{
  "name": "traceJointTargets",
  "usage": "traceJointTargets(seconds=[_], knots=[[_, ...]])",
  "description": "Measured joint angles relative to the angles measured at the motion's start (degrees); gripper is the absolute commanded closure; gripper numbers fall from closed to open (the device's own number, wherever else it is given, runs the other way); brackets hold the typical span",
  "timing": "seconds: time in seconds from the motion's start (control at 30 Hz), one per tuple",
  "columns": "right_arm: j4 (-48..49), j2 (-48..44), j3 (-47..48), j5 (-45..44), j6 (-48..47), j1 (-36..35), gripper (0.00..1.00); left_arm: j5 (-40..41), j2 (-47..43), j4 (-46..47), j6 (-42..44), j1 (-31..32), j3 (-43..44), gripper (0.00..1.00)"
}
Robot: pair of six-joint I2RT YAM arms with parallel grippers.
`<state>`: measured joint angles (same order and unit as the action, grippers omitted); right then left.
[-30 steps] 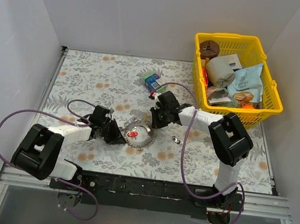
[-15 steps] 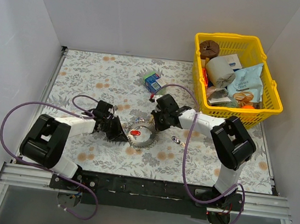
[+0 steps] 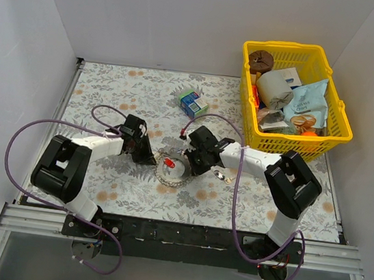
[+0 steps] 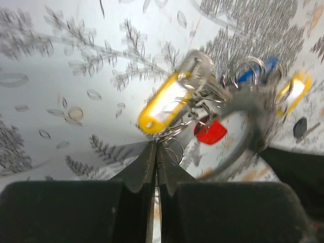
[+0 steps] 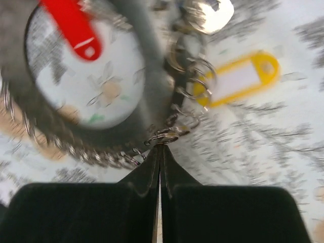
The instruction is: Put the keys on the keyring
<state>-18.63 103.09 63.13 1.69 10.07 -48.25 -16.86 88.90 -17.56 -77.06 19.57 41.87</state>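
**Top external view.** The keyring (image 3: 172,172) lies flat on the floral surface (image 3: 110,95), near the middle, between the two tools. The left tool (image 3: 151,159) sits low at the ring's left edge. The right tool (image 3: 190,165) sits low at its upper right edge. A red-headed key (image 3: 169,162) shows over the ring's hole. A small metal item (image 3: 220,175) lies just right of the right tool and is too small to identify. A blue-green carton (image 3: 193,101) stands farther back, well apart from the ring. A yellow basket (image 3: 324,146) of packaged goods occupies the far right corner.

**Left wrist view.** The left tool (image 4: 156,149) has its fingers pressed fully together. The tips meet a cluster of small wire rings (image 4: 174,144); whether one is pinched cannot be told. A yellow-headed key (image 4: 164,104) lies just beyond the tips, with the red-headed key (image 4: 210,132) to its right. A blue-headed key (image 4: 253,75) and a second yellow-headed key (image 4: 296,88) lie farther right. The keyring (image 4: 243,136) appears as a blurred grey arc.

**Right wrist view.** The right tool (image 5: 160,149) is likewise fully closed. Its tips reach small metal links (image 5: 169,134) at the edge of the keyring (image 5: 152,96); a grip on them cannot be confirmed. The red-headed key (image 5: 71,25) lies across the hole. A yellow-headed key (image 5: 243,78) rests on the surface just outside the band.
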Motion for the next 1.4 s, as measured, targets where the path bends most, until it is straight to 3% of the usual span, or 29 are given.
traceJointTargets(seconds=[0.17,0.4,0.83,1.1,1.4], knots=[[-2.1,-0.5,-0.7,7.5,0.7,-4.2,0.99,4.5,2.4,2.8,1.0,0.0,2.9,1.0],[-1.8,0.8,-0.5,14.3,1.9,-7.8,0.99,4.4,6.3,4.8,2.0,0.4,6.5,1.0],[-2.3,2.8,3.9,16.9,1.9,-8.3,0.91,7.1,8.3,2.4,6.3,0.5,11.0,0.97],[0.4,-1.2,3.9,23.0,1.8,-4.4,0.9,10.4,-1.4,0.2,5.9,0.5,8.9,0.97],[2.9,-3.2,3.2,23.7,2.0,8.7,0.9,12.4,-10.8,-1.8,1.7,-0.7,-0.9,0.99]])
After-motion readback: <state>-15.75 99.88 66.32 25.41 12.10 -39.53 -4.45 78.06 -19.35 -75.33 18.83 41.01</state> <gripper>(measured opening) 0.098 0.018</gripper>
